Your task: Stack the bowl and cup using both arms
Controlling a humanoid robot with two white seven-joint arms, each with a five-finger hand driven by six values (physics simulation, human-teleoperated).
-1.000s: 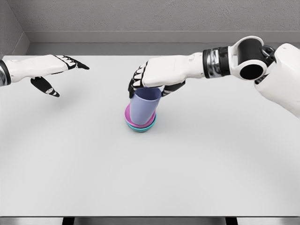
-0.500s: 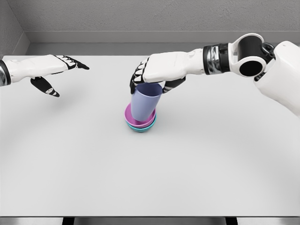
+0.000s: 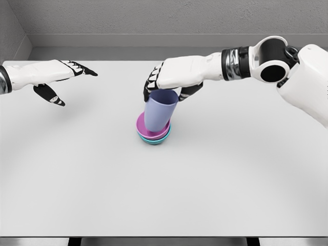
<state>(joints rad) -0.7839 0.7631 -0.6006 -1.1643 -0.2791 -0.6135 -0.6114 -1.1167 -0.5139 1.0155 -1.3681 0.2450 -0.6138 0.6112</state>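
A lavender cup (image 3: 158, 113) stands tilted inside a magenta bowl (image 3: 140, 125), which is nested in a teal bowl (image 3: 154, 140) at the middle of the table. My right hand (image 3: 165, 93) reaches in from the right and is shut on the cup's rim, with fingers on its left side and the thumb on its right. My left hand (image 3: 77, 88) hovers over the far left of the table, open, holding nothing, well apart from the stack.
The white table (image 3: 230, 169) ends at a grey back wall and at a front edge near the bottom of the view. My right forearm (image 3: 236, 65) stretches over the table's far right part.
My right hand has risen a little and drawn the cup's rim up and slightly right, so the cup sits a bit higher in the bowl. The left arm has not moved.
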